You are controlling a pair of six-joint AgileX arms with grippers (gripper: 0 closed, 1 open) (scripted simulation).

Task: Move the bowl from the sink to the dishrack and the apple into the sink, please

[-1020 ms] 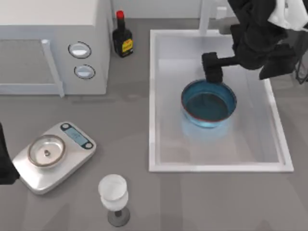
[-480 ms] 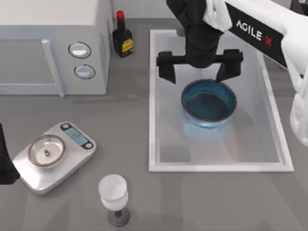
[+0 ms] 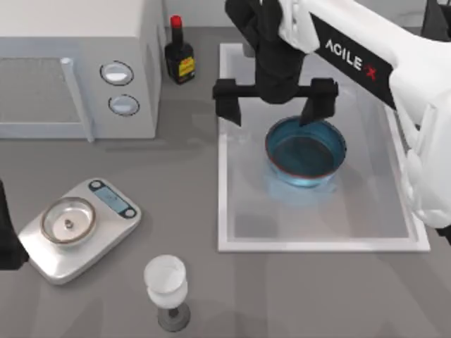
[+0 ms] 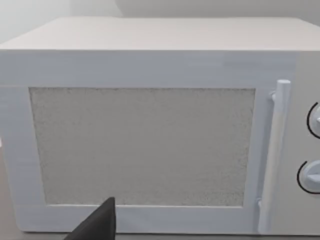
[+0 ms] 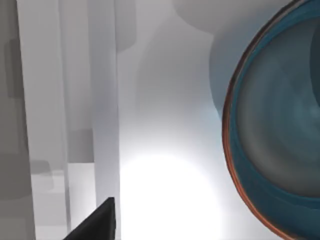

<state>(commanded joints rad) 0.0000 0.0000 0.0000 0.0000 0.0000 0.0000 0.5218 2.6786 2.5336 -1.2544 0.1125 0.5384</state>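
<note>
While the bowl sits inside the sink right of frame centre, the right gripper hovers above its upper-left rim, fingers wide apart, probably lining up a rim grasp; left gripper state cannot be told.

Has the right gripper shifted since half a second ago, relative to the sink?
Yes. In the top view the right gripper, fingers spread wide, has slid toward the sink's left rim; one fingertip now overhangs that rim, the other sits over the bowl's far edge.
</note>
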